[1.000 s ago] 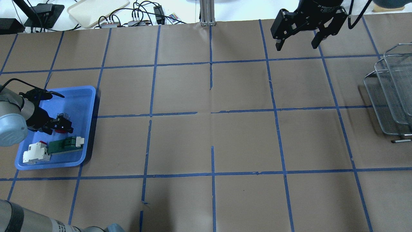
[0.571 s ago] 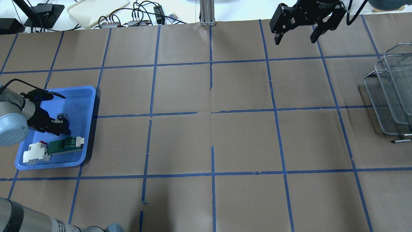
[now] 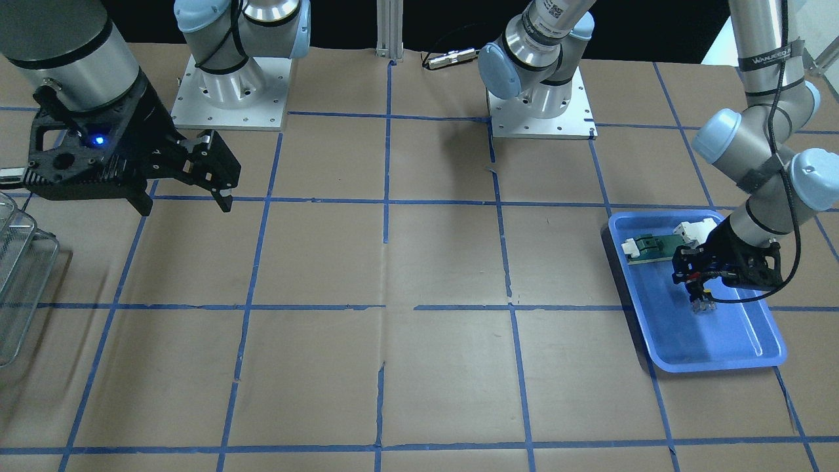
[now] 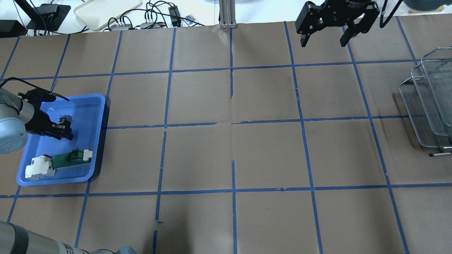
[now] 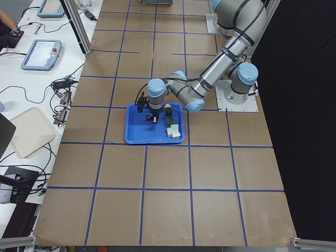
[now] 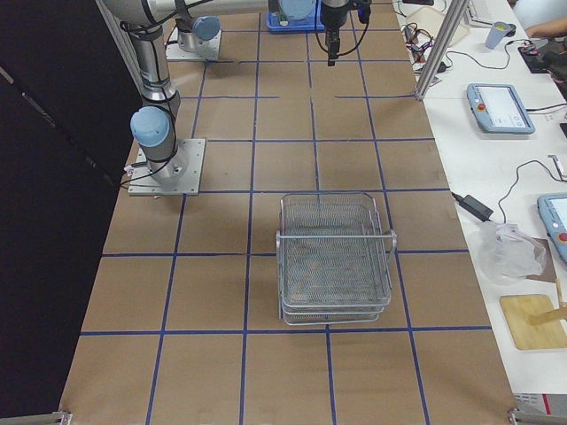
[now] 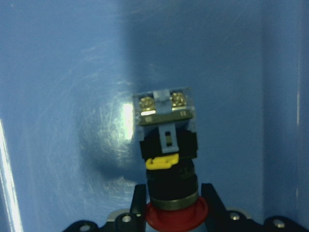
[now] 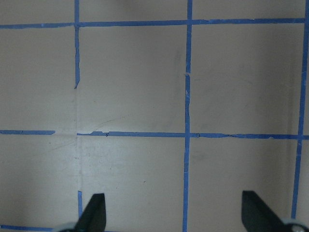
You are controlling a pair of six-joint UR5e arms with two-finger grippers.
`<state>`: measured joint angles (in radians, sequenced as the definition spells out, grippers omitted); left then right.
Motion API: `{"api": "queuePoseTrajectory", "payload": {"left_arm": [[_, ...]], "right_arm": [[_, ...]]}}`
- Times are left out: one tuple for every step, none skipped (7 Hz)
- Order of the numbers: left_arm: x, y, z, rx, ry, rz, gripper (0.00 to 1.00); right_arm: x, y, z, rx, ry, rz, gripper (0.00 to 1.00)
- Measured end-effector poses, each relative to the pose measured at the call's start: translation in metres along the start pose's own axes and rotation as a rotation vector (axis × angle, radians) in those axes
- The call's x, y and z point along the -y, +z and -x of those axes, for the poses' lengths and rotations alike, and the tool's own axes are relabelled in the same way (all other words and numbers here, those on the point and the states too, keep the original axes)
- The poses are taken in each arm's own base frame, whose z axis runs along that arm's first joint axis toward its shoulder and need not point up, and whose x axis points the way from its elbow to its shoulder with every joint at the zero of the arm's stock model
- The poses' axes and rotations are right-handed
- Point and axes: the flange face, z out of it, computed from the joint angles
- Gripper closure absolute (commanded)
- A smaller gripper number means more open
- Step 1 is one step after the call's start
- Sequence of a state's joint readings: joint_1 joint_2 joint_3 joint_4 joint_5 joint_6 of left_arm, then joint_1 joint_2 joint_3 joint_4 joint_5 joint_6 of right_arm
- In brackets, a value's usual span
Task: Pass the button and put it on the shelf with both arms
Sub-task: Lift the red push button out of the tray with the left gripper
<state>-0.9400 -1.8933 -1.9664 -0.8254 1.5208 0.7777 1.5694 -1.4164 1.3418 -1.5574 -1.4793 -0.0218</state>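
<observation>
Presently, the button [image 7: 166, 145] is pinched by the left gripper [image 7: 175, 195] over the blue tray [image 4: 95, 165], the right gripper [image 4: 322, 42] is spread, and handover and placement on the shelf [image 6: 335, 266] are judged outstanding.

At my overhead view's left I see a blue tray [image 4: 88, 109] on the desk [image 4: 233, 151]; inside, a green-and-white part [image 4: 70, 158] lies just beside a white-and-red block [image 4: 39, 167].

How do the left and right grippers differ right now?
The left gripper has its fingers shut on the button at its red-capped end; the right gripper has its fingers spread wide with nothing between them. The left gripper sits low over the blue tray; the right gripper hangs high over the table. Both are black.
</observation>
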Motion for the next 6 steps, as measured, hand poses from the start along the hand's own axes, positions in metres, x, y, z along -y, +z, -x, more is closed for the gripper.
{"api": "queuePoseTrajectory", "payload": {"left_arm": [[0.020,-0.023,-0.019,0.017,0.120,-0.031,1.00],[0.041,-0.046,-0.050,0.015,0.238,-0.079,1.00],[0.063,-0.069,-0.097,-0.013,0.369,-0.126,1.00],[0.083,-0.091,-0.152,-0.042,0.495,-0.145,1.00],[0.104,-0.114,-0.204,-0.070,0.604,-0.145,1.00],[0.125,-0.136,-0.255,-0.098,0.708,-0.142,1.00]], "right_arm": [[0.002,0.000,-0.002,0.015,-0.028,-0.002,0.00],[0.004,0.000,-0.011,0.025,-0.085,-0.005,0.00],[0.008,-0.002,-0.030,0.045,-0.158,-0.011,0.00],[0.013,-0.004,-0.058,0.083,-0.241,-0.026,0.00],[0.015,-0.008,-0.082,0.118,-0.340,-0.048,0.00],[0.014,-0.011,-0.096,0.138,-0.442,-0.066,0.00]]}}
